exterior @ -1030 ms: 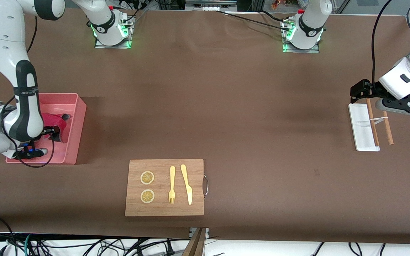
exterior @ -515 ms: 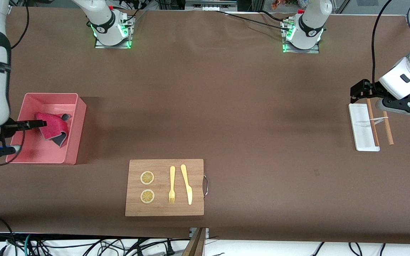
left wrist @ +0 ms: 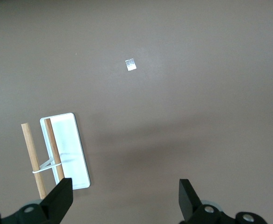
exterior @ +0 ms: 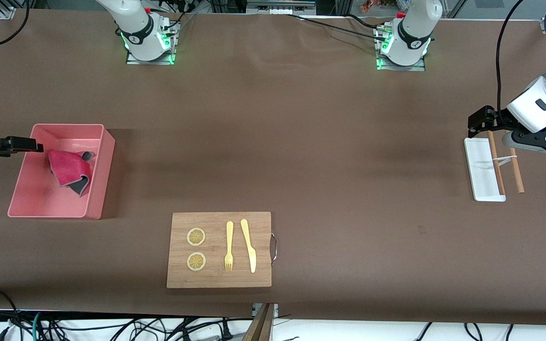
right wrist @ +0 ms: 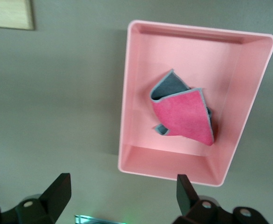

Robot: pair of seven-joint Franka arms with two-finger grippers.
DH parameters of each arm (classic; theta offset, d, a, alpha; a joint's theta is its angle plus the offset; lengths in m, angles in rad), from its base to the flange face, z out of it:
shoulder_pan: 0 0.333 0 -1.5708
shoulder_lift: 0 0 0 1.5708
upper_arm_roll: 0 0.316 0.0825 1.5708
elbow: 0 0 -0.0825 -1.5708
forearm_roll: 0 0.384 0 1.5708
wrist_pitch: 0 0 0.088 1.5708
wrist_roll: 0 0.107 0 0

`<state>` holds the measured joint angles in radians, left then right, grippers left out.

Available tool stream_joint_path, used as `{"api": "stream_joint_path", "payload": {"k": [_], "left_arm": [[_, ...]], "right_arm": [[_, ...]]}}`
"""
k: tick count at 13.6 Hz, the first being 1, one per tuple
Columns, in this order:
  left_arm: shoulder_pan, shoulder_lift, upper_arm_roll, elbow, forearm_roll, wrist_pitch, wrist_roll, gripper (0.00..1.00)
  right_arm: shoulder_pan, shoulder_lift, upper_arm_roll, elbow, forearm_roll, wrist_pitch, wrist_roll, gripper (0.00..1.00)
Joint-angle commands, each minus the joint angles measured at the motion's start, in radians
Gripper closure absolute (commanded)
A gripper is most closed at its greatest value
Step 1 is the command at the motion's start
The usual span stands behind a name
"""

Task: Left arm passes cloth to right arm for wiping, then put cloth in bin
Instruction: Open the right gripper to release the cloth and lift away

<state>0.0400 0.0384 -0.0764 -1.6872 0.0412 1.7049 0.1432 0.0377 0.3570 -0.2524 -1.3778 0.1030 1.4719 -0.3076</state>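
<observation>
Right gripper [right wrist: 122,191]: fingers spread wide, holding nothing. It hangs in the air over the edge of the bin [exterior: 40,196] at the right arm's end of the table.

Nearest the front camera lies a wooden board [exterior: 218,277]. On it:
- two lemon slices [exterior: 196,237], one nearer the camera than the other, on the part of the board toward the right arm's end;
- a yellow fork [exterior: 229,246] and a yellow knife [exterior: 249,246], side by side, apart from each other;
- a metal handle [exterior: 274,247] on the board's edge toward the left arm's end.

Farther from the camera than the board, toward the right arm's end, stands the bin, a salmon-pink rectangular tub. The cloth [exterior: 68,171] lies inside it, crumpled and folded over, with the crimson face up and a grey corner turned out. No finger touches the cloth.

At the left arm's end lies a flat white tray [exterior: 479,175]. Two wooden sticks [exterior: 496,163], joined by a thin white tie, lie there: one along the tray's edge, the other on the table just beside it.

Left gripper [left wrist: 125,189]: fingers wide apart, empty, hanging over the table just beside the tray. This arm waits.

Farthest from the camera, the right arm's base [exterior: 147,38] and the left arm's base [exterior: 403,40] show green lights.
</observation>
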Motion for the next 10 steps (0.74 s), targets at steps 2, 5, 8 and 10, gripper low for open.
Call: {"api": "stream_joint_path", "payload": {"k": [2, 5, 8, 10], "left_arm": [[0.0, -0.003, 0.003, 0.014, -0.011, -0.019, 0.004, 0.0], [0.001, -0.003, 0.003, 0.014, -0.012, -0.018, 0.006, 0.0], [0.001, -0.003, 0.003, 0.014, -0.011, -0.018, 0.006, 0.0], [0.001, -0.003, 0.006, 0.014, -0.011, -0.018, 0.006, 0.0]], "right_arm": [[-0.03, -0.117, 0.103, -0.056, -0.028, -0.002, 0.114, 0.0], [-0.05, -0.18, 0.194, -0.078, -0.111, -0.002, 0.176, 0.0], [-0.067, -0.227, 0.226, -0.124, -0.115, 0.014, 0.174, 0.0], [-0.085, -0.294, 0.226, -0.126, -0.114, 0.022, 0.18, 0.0]]}}
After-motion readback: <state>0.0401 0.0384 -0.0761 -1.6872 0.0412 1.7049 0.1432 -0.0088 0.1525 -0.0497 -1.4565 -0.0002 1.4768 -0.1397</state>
